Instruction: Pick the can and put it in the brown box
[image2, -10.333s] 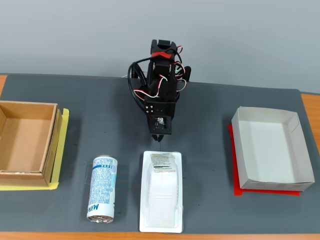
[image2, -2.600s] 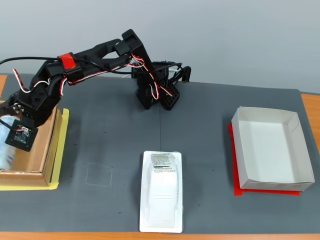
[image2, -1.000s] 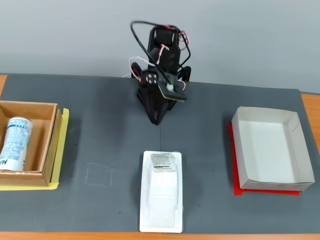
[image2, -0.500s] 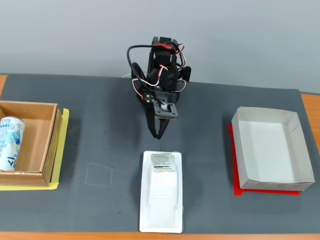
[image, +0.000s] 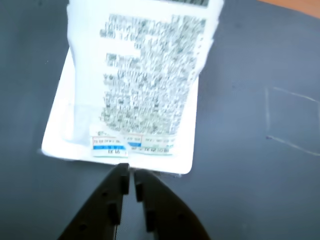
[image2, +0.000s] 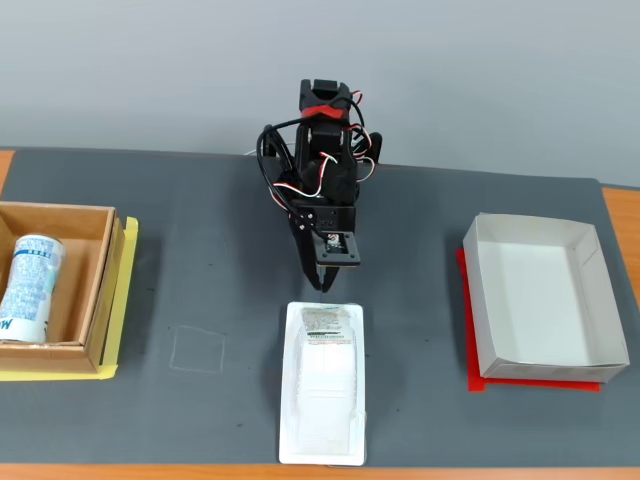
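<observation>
The can (image2: 30, 288), white with blue print, lies on its side inside the brown box (image2: 107, 290) at the left edge of the fixed view. My gripper (image2: 318, 283) hangs over the middle of the dark mat, far to the right of the box, just behind the white blister tray (image2: 322, 396). In the wrist view my gripper (image: 131, 175) has its jaws nearly together and empty, with the tips at the near edge of the tray (image: 125, 85). The can and the box are out of the wrist view.
A white paper box (image2: 543, 300) stands on a red sheet at the right of the mat. A yellow sheet (image2: 125, 330) lies under the brown box. A faint square outline (image2: 197, 350) is marked on the mat left of the tray.
</observation>
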